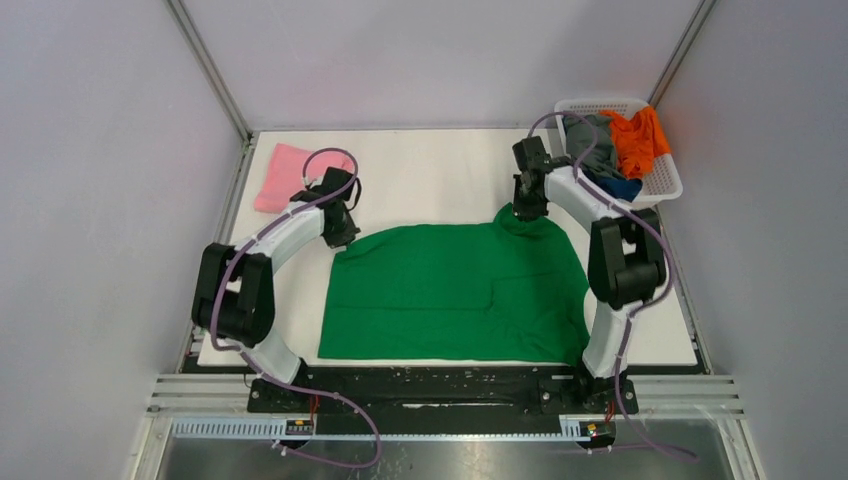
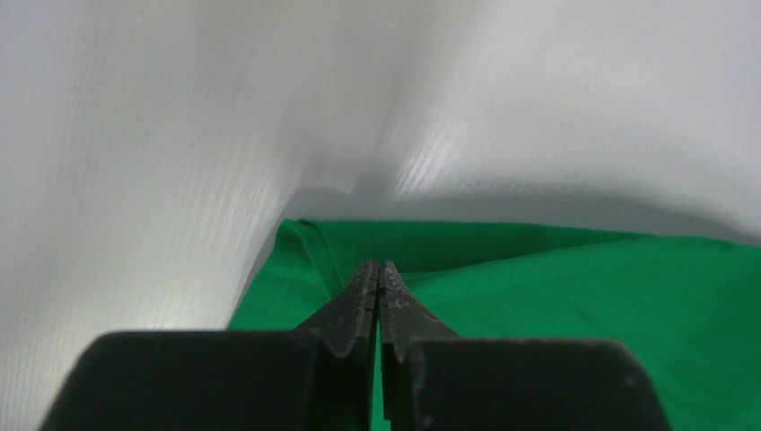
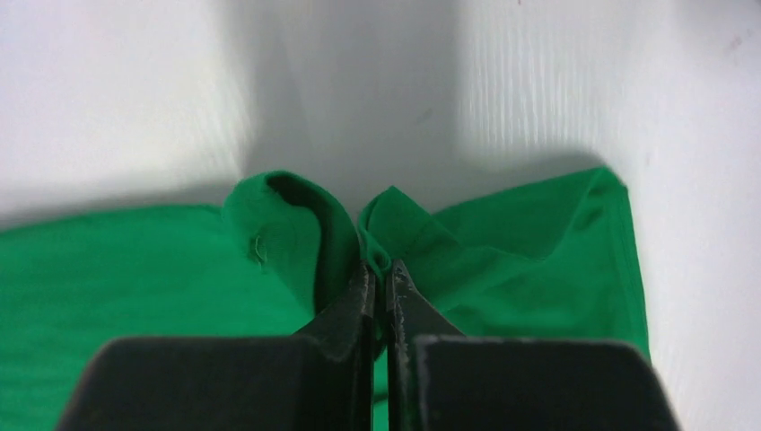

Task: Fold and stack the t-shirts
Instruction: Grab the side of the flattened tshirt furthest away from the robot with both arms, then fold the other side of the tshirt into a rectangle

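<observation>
Green t-shirt (image 1: 455,295) is laid flat on the white surface (image 1: 430,180), far edge gripped at both ends: left jaws are clenched on one corner, right jaws on a puckered fold, seemingly so the cloth can be lifted evenly for folding.

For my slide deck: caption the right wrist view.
The right gripper, shut, pinches a bunched edge of the green t-shirt on the white table.
</observation>
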Controlling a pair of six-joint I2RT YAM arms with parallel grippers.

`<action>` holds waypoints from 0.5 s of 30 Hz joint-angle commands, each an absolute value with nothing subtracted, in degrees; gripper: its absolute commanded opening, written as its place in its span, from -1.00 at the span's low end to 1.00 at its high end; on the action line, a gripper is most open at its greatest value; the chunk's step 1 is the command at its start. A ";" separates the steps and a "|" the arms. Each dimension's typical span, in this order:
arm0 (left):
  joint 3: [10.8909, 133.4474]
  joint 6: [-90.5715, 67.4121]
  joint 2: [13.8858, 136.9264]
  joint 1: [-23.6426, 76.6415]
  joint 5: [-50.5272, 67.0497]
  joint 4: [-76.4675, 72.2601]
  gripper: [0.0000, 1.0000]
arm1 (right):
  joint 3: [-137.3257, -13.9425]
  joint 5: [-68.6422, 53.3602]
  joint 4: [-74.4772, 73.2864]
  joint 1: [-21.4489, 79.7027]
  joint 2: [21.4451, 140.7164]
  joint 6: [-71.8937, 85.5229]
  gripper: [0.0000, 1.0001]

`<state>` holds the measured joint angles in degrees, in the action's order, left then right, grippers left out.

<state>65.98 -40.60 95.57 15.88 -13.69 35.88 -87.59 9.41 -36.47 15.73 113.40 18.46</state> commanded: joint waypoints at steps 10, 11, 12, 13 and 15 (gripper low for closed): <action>52.63 -42.84 80.82 18.25 -17.05 31.06 -1.00 | -56.72 16.33 -36.44 25.20 80.01 20.73 -1.00; 51.56 -43.31 79.83 18.27 -17.47 31.07 -1.00 | -53.76 16.86 -37.16 25.89 77.61 21.46 -1.00; 50.60 -43.54 79.00 18.27 -17.70 30.87 -1.00 | -52.40 17.24 -37.72 26.37 75.60 22.38 -1.00; 49.38 -43.82 78.28 18.28 -17.65 30.59 -1.00 | -49.95 17.37 -38.65 26.86 73.31 23.32 -1.00; 48.24 -44.11 77.22 18.28 -17.71 30.38 -1.00 | -46.39 17.49 -39.73 27.72 69.33 24.77 -1.00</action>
